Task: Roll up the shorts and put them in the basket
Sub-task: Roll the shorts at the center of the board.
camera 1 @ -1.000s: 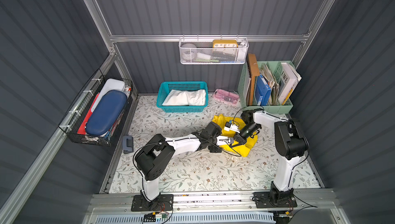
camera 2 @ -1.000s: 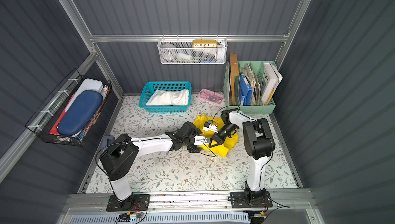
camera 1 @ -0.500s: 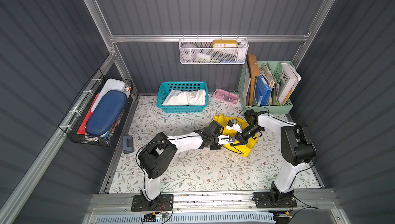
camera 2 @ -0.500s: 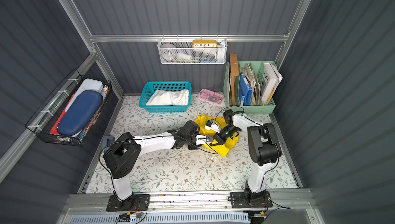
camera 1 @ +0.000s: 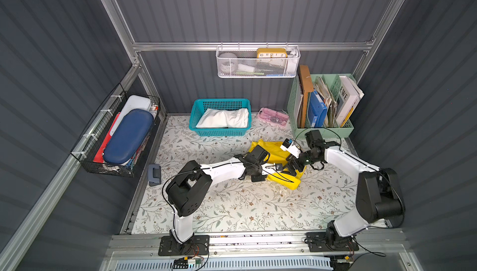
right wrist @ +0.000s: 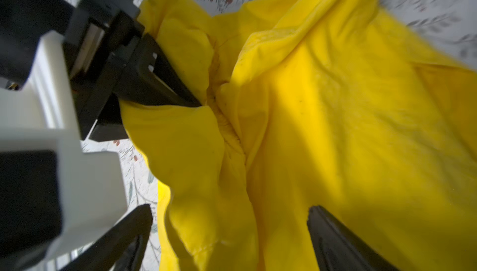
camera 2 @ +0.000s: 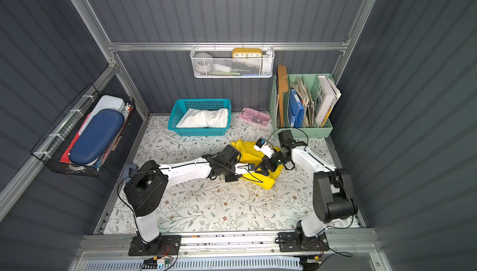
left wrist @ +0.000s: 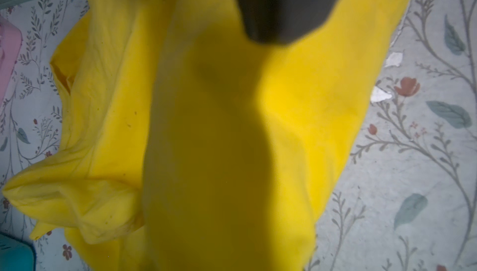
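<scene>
On the mat [camera 1: 232,205], left gripper [right wrist: 199,105] pinches yellow shorts [right wrist: 335,127]; right gripper [right wrist: 229,209] spread

Bright yellow shorts [camera 1: 276,151] crumpled on floral mat [camera 1: 232,205], plain white shorts [camera 1: 224,118] folded in teal basket [camera 1: 219,132]

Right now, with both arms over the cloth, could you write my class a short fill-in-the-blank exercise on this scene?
1. The white shorts lie ____ the teal basket.
2. The left pincer is ____ on a fold of the yellow shorts.
3. The right pincer stands ____, gripping nothing.

Missing words: inside; shut; open.
</scene>
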Robot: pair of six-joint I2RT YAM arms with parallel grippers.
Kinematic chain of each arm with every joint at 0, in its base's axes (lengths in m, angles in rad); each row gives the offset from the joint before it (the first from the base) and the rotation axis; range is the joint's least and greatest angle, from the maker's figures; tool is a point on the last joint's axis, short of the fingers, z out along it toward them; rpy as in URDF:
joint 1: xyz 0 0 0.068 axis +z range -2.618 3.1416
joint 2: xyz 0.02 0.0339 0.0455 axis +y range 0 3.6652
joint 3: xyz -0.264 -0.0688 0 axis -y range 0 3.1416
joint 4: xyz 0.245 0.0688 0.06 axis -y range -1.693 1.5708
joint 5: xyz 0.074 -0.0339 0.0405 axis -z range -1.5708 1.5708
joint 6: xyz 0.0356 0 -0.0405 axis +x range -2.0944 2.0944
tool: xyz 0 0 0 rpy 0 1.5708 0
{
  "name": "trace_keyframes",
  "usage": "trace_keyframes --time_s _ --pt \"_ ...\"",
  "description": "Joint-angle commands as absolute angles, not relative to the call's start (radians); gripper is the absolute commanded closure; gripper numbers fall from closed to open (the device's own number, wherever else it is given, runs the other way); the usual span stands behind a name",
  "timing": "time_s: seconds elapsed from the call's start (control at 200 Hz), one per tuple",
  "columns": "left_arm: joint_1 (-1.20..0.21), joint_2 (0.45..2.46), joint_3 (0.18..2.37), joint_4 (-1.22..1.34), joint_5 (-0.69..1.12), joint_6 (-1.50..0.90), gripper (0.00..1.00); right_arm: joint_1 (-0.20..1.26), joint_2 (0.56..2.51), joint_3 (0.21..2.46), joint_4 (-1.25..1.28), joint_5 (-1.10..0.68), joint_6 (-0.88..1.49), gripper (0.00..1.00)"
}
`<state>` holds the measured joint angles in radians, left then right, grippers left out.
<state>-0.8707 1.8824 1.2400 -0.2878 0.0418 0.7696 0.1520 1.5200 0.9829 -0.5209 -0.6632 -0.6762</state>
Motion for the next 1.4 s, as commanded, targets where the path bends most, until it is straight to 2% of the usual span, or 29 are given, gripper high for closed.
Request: trace_keyframes --time_s 0.0,0.16,0.32,0.42,0.495,0.635,0.71,1.081,1.216,1.396 --pt "-0.852 1.909 1.271 -0.526 0.023 0.708 0.80 0.145 1.394 0.907 -0.309 -0.576 -0.565 0.01" --pt "-0.829 1.914 1.315 -0.623 0.061 0.680 0.80 0.137 1.294 0.901 -0.302 -0.564 -0.506 0.01" --pt "-0.787 1.921 1.396 -0.646 0.095 0.675 0.79 0.137 1.238 0.931 -0.387 -0.638 -0.481 0.01" --pt "-0.760 1.948 1.445 -0.652 0.126 0.685 0.78 0.137 1.222 0.964 -0.383 -0.460 -0.279 0.01" --pt "-0.739 1.978 1.488 -0.657 0.170 0.695 0.78 0.146 1.226 1.018 -0.494 -0.431 -0.360 0.01" --pt "-0.719 2.054 1.582 -0.697 0.245 0.703 0.78 0.239 1.115 0.862 -0.340 -0.362 -0.572 0.01" --pt "-0.713 2.100 1.630 -0.739 0.282 0.711 0.78 0.293 1.058 0.772 -0.226 -0.298 -0.590 0.01" --pt "-0.667 2.290 1.788 -0.928 0.406 0.715 0.76 0.354 0.994 0.706 -0.133 -0.259 -0.624 0.01" --pt "-0.653 2.334 1.828 -0.968 0.449 0.718 0.74 0.390 1.028 0.696 -0.205 -0.262 -0.753 0.03" --pt "-0.641 2.420 1.885 -1.033 0.480 0.719 0.72 0.450 1.067 0.598 -0.087 -0.167 -0.920 0.05"
